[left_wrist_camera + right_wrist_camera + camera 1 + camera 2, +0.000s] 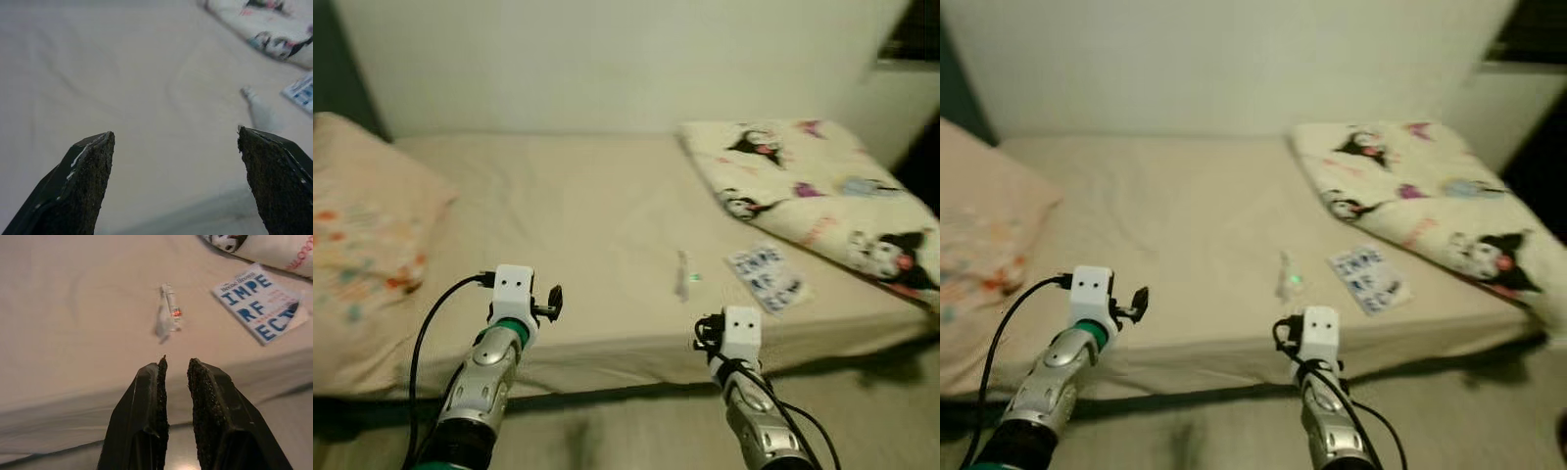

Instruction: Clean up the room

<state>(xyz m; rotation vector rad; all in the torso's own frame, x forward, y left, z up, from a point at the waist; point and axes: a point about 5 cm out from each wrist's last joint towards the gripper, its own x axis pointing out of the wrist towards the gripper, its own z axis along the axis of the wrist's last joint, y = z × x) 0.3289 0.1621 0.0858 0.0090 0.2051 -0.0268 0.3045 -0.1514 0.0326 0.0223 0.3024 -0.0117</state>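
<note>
One wrapper just beyond right end effector.

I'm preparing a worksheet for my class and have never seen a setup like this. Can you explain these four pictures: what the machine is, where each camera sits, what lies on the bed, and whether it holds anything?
It is a humanoid robot. Two pictures come from its head, looking down at a bed. The other two come from wrist cameras looking along black fingers. The left gripper is open; the right gripper is nearly closed, holding nothing. On the bed lie a small wrapper, a book, a cartoon-print blanket and a pillow.
</note>
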